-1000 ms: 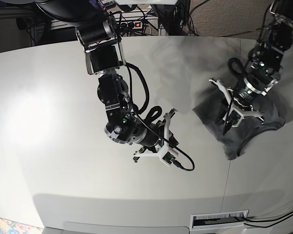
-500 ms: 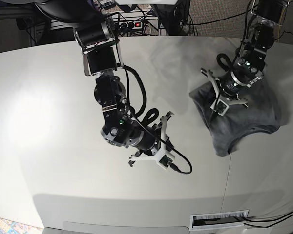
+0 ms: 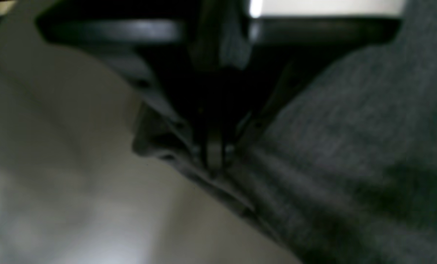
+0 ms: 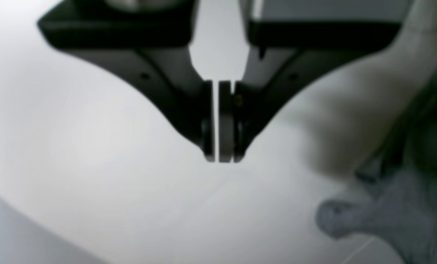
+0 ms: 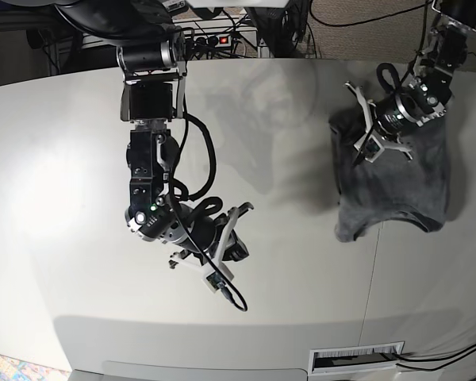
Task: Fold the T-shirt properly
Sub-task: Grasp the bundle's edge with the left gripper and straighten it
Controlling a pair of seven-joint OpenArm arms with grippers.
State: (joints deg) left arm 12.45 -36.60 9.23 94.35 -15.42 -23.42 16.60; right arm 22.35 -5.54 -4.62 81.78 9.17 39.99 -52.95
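Left wrist view: the left claw (image 3: pixel 215 161) is pressed together on a fold of the T-shirt (image 3: pixel 350 157), pinching the grey cloth right at its hem. The cloth fills the frame from 1 o'clock round to 5 o'clock; its edge runs from the fingertips down toward 5 o'clock. Bare pale bench (image 3: pixel 57 176) lies open from 7 to 10 o'clock. The picture is blurred, so finer creases cannot be told.

Right wrist view: the right claw (image 4: pixel 220 157) hangs above the bench (image 4: pixel 94 146) with its pads nearly touching, only a thin slit between them, holding nothing. A bunched corner of the T-shirt (image 4: pixel 387 216) sits at 4 o'clock, well apart from the fingertips. The bench is bare from 6 to 11 o'clock.

Base view: the T-shirt (image 5: pixel 397 190) hangs from the left claw at 3 o'clock, over the bench's (image 5: pixel 63 159) right side. The left claw (image 5: pixel 368 147) grips its upper left part. The right claw (image 5: pixel 236 230) is near the middle, over bare surface, well apart from the garment. A seam in the bench runs beneath the cloth's lower edge toward 5 o'clock.
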